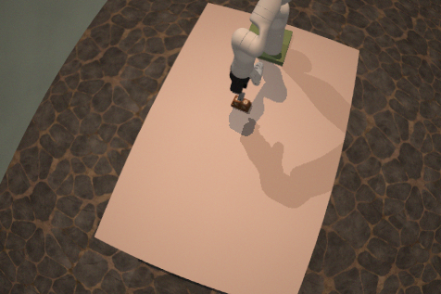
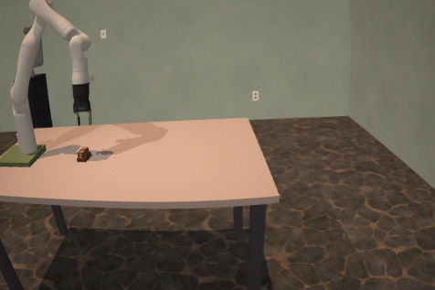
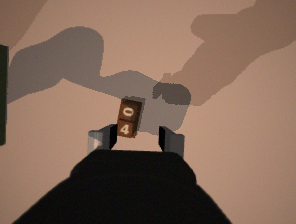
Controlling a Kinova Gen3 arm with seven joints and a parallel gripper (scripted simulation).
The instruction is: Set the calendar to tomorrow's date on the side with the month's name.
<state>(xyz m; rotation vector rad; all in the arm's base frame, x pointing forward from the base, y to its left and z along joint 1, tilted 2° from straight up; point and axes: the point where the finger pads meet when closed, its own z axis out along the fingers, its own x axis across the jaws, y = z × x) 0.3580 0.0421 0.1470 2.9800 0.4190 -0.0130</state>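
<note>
The small brown block calendar (image 1: 239,108) stands on the pink table not far from the arm's base. It also shows in the exterior view (image 2: 83,155). In the wrist view the calendar (image 3: 127,121) shows two brown cubes side by side with white digits on their top faces, a 0 on the far cube and a 4 on the near one. My gripper (image 3: 138,134) hangs well above the calendar, pointing down, open and empty. In the exterior view the gripper (image 2: 83,119) is clearly above the table. The tray and the month's name are too small to make out.
The arm's green base plate (image 1: 274,50) sits at the table's far end, close to the calendar. The arm casts dark shadows (image 1: 292,166) across the table. The table's edges fall off to a stone-patterned floor.
</note>
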